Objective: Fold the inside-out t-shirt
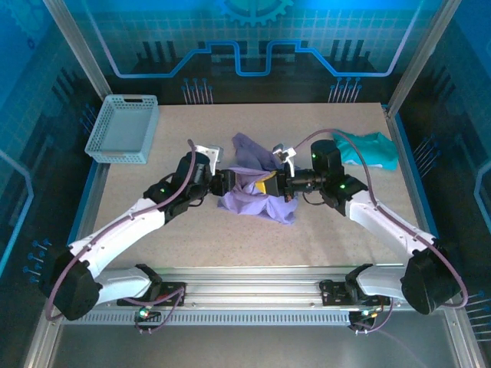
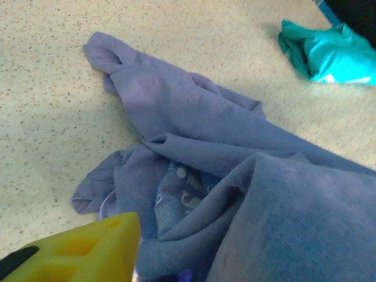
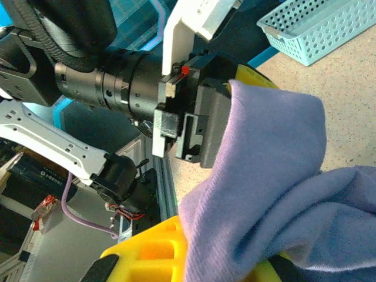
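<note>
Lavender t-shirt (image 1: 257, 201) is crumpled at the middle of the table (image 1: 128, 185), partly held up by the right gripper, with one twisted end poking toward the far side. Sleeves and hem can't be sorted out in the bunch. In the left wrist view a pale printed patch (image 2: 182, 191) shows inside a fold, probably the neck label, which fits an inside-out shirt

Handling, judged: thin, soft and limp, light, no stiffness at all. It will sag and drag on the table when lifted. Not fragile, but a pinch can easily catch two layers at once. Best hold is on an edge rather than mid-heap: a shoulder seam or hem corner for each gripper, well apart, so the cloth spreads flat

Right gripper (image 1: 275, 184) is at the right side of the shirt, jaws closed, with purple cloth pinched between its yellow fingers (image 3: 147, 255). Left gripper (image 1: 227, 182) is at the left side, touching the shirt. One bare yellow finger (image 2: 94, 249) shows low in its own view and the other is under cloth, but the jaws are opening and not gripping. The right wrist view shows fabric draped over it

Further out, a teal garment (image 1: 374, 149) lies at the far right, well apart from the shirt, and a blue basket (image 1: 123, 129) sits at the far left corner
</note>
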Motion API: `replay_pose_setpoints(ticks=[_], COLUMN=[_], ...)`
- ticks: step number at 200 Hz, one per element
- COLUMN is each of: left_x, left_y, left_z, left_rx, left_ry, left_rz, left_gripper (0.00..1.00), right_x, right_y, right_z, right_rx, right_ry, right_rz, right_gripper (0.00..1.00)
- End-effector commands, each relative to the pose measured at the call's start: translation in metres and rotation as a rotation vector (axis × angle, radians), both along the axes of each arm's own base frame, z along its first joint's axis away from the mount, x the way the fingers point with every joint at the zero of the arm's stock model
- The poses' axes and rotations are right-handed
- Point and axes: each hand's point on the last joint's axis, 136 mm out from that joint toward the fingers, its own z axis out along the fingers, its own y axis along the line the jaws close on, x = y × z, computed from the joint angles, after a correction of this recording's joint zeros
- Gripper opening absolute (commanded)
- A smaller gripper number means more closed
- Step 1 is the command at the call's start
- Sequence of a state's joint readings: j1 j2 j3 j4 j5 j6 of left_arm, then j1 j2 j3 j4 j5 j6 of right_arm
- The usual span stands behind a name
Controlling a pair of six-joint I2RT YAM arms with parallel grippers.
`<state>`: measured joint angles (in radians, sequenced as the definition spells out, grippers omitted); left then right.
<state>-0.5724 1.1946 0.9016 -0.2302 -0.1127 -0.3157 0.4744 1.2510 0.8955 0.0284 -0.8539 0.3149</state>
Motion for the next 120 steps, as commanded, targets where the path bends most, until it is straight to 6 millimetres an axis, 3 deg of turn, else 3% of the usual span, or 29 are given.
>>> replay_pose_setpoints(ticks=[1, 18, 38, 71, 97, 120], left_x=[-0.017, -0.035, -0.057, -0.086, -0.086, -0.077], left_y=[0.009, 0.010, -0.002, -0.043, -0.064, -0.070], left_z=[0.017, 0.023, 0.032, 0.043, 0.040, 0.028], left_rx=[0.023, -0.001, -0.078, -0.215, -0.247, -0.223], left_ry=[-0.025, -0.036, -0.049, -0.042, 0.012, 0.032], left_rz=[-0.013, -0.055, -0.154, -0.397, -0.488, -0.489], left_gripper=[0.60, 0.66, 0.67, 0.50, 0.42, 0.42], right_x=[0.007, 0.012, 0.016, 0.019, 0.019, 0.019], right_y=[-0.001, -0.002, -0.002, -0.002, -0.004, -0.005], right_z=[0.000, -0.002, -0.003, -0.003, -0.003, -0.003], right_rx=[0.017, 0.013, 0.009, 0.004, -0.001, -0.004], right_ry=[0.024, 0.034, 0.044, 0.064, 0.065, 0.063], right_rz=[-0.008, -0.027, -0.044, -0.062, -0.070, -0.074], right_gripper=[0.00, 0.00, 0.00, 0.00, 0.00, 0.00])
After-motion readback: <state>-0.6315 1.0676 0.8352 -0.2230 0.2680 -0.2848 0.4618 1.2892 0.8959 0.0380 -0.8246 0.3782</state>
